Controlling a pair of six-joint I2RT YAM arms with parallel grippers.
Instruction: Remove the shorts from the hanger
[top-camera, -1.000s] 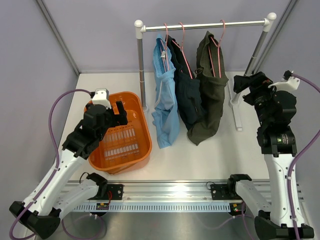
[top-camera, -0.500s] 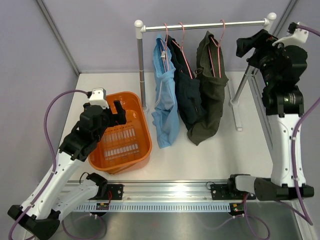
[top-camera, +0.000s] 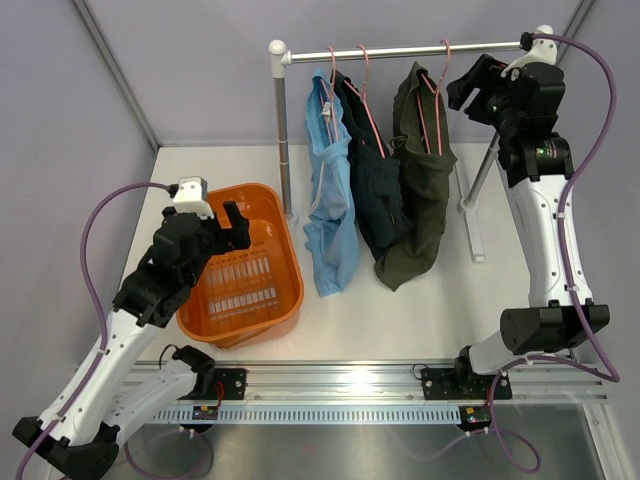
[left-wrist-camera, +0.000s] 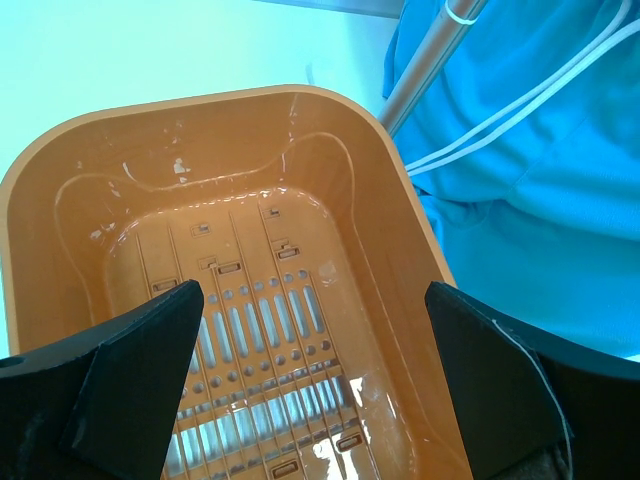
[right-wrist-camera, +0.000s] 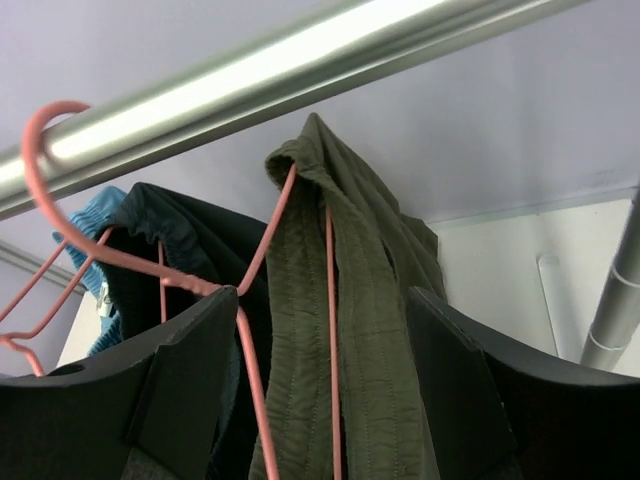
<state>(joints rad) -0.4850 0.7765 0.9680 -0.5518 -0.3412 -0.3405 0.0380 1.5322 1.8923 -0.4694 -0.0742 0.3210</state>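
Observation:
Three pairs of shorts hang on pink hangers (top-camera: 436, 75) from a metal rail (top-camera: 410, 50): light blue shorts (top-camera: 330, 200), dark navy shorts (top-camera: 375, 190) and dark olive shorts (top-camera: 420, 180). My right gripper (top-camera: 470, 88) is open, raised to rail height just right of the olive shorts. In the right wrist view the olive waistband (right-wrist-camera: 350, 330) and its pink hanger (right-wrist-camera: 250, 370) lie between the open fingers (right-wrist-camera: 470, 390). My left gripper (top-camera: 232, 222) is open and empty above the orange basket (top-camera: 283, 240).
The orange basket's inside (left-wrist-camera: 240, 300) holds nothing. The rack's left post (top-camera: 283, 140) stands just right of the basket. The rack's right post (top-camera: 490, 150) and its white foot (top-camera: 472, 225) are below my right arm. Grey walls enclose the table.
My right arm has swung left toward the olive shorts. My left arm has barely moved.

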